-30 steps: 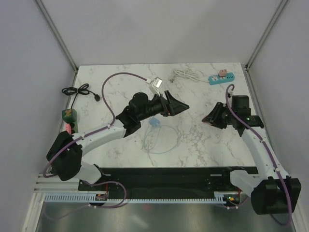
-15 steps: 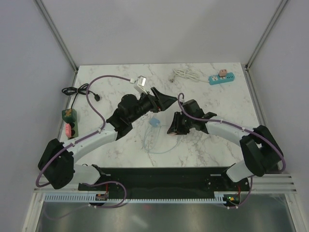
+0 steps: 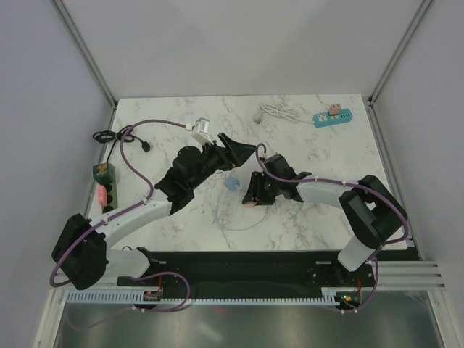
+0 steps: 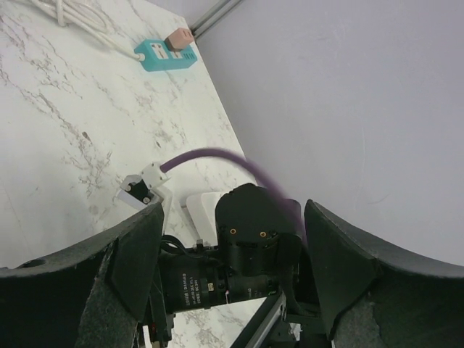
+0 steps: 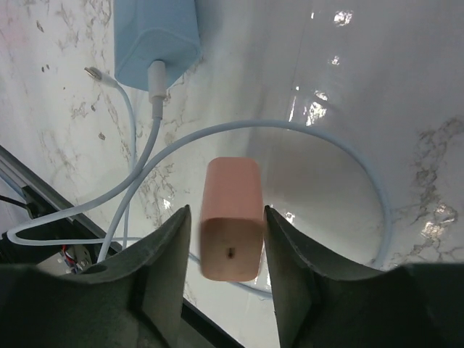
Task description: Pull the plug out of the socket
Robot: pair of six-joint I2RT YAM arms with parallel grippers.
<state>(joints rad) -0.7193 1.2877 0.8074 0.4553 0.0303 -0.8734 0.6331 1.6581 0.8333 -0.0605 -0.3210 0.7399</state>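
I cannot tell whether the right gripper (image 5: 226, 217) truly clamps the salmon-pink rectangular plug (image 5: 230, 239), which could slip onto the white cable loop (image 5: 290, 127); the left gripper (image 4: 233, 210) gapes empty.

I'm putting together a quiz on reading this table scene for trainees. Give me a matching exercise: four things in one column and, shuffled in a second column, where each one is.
Things:
1. power strip
2. pink block
3. blue charger
4. black cable

Places:
A. between the fingers of the right gripper
B. far right corner of the table
C. far left edge of the table
D. near the middle of the table

Pairs: 1-B, 2-A, 3-D, 4-C
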